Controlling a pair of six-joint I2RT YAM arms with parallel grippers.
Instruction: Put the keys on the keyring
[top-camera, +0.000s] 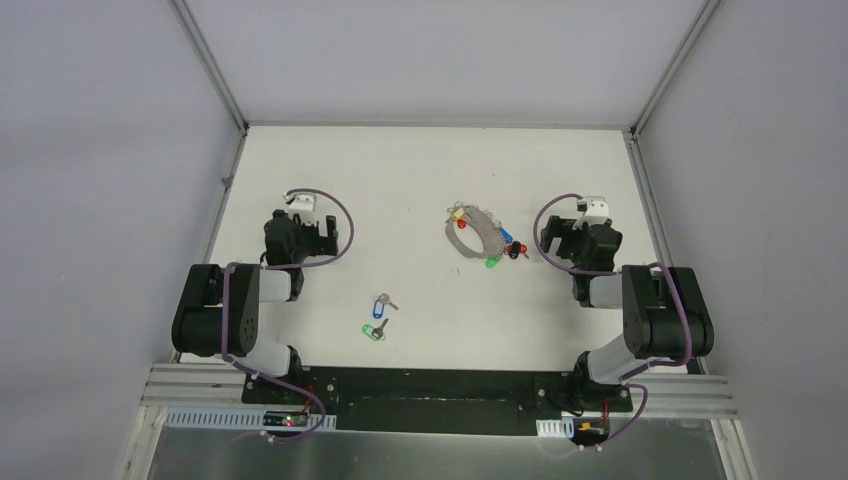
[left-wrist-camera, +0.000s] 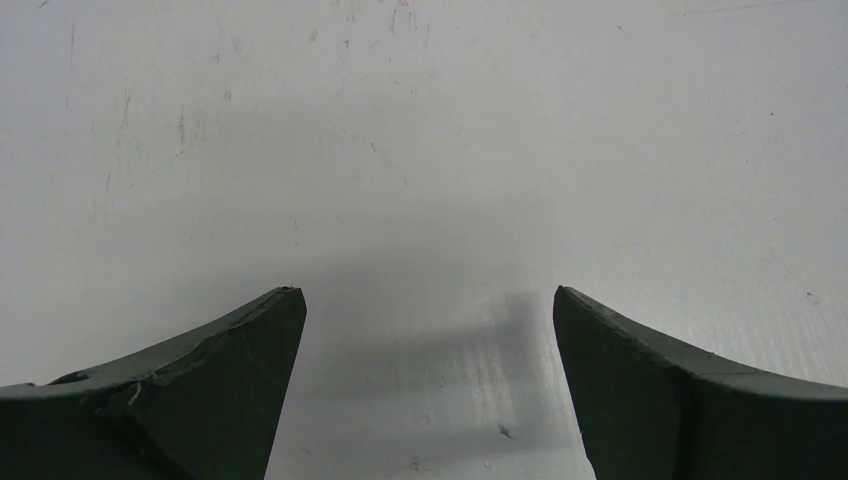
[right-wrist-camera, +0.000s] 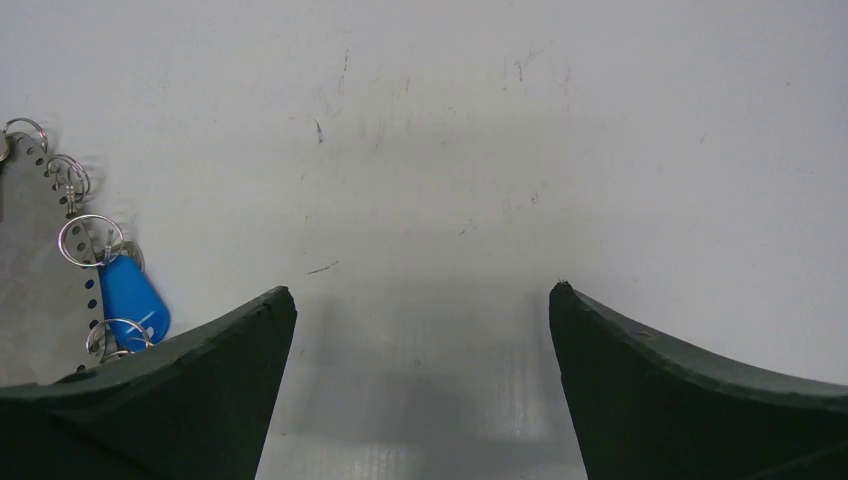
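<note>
Because the blue-tagged key (top-camera: 381, 300) and the green-tagged key (top-camera: 373, 329) lie loose on the worktop (top-camera: 420, 160) at about 5 o'clock from the left fingers (left-wrist-camera: 200, 390) in the top view, we judge the left arm the nearer one for the pickup. Each key looks to lie slantwise, though they are too small for us to be sure. The keyring (top-camera: 476, 236) lies well apart from them, at their 1 o'clock, near the right fingers (right-wrist-camera: 190, 390) on their 9 o'clock side. Both arms sit folded back, wrists tipped down, pointing toward 12 o'clock. Both pairs of fingers stand wide, with nothing but bare worktop between them.
</note>
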